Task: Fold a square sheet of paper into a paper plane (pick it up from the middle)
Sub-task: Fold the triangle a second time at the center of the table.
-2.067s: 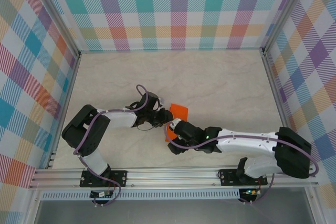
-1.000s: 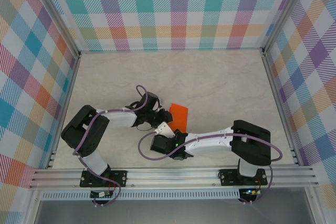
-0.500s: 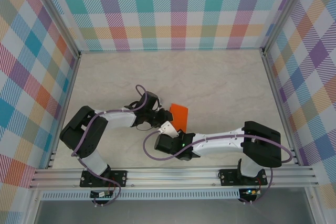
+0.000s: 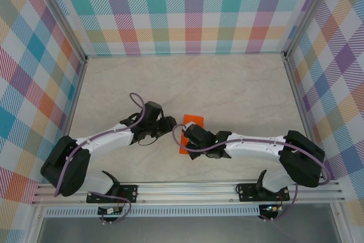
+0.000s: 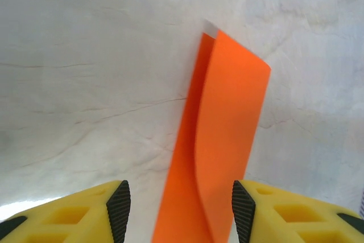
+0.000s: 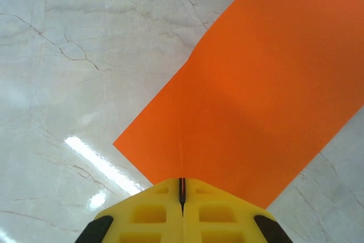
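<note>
the right gripper (image 6: 182,189) is closed on the near edge of the square sheet of paper (image 6: 256,95), at its crease; the left gripper (image 5: 181,214) stands open to the left of the sheet, clear of it.

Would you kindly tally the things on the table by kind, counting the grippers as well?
Orange paper sheet: 1
Grippers: 2 (left gripper, right gripper)
Total: 3
</note>
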Robot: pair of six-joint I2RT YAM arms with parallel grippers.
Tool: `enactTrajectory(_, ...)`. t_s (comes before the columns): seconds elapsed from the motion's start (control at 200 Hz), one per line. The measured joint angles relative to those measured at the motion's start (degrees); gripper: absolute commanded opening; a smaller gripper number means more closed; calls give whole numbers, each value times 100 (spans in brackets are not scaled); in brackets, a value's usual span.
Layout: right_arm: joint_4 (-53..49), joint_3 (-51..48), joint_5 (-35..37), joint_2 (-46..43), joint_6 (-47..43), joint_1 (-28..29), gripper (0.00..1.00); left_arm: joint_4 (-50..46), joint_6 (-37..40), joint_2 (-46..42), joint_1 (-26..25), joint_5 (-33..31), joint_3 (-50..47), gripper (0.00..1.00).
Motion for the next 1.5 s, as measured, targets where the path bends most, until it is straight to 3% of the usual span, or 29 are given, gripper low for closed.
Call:
enactTrajectory(0.18,251,-175,-1172,-179,-129,-667,1,-105,-46,-487,0,-181,-393,48)
enactTrajectory(0.37,389,-245,-2223,-153,-323,-1235,2,-72,70,-664,-11,210,-629,45)
enactTrajectory(0.675,452,-278,-3191,26,-555,-1941,4,98,247,-625,-127,656,-649,44)
enactTrajectory(0.94,361,-313,-3394,96,-654,-2374,5,181,369,-83,-334,791,-452,41)
enactTrajectory(1.5,236,-175,-3093,715,-896,-2415,6,175,431,450,-538,756,-92,39)
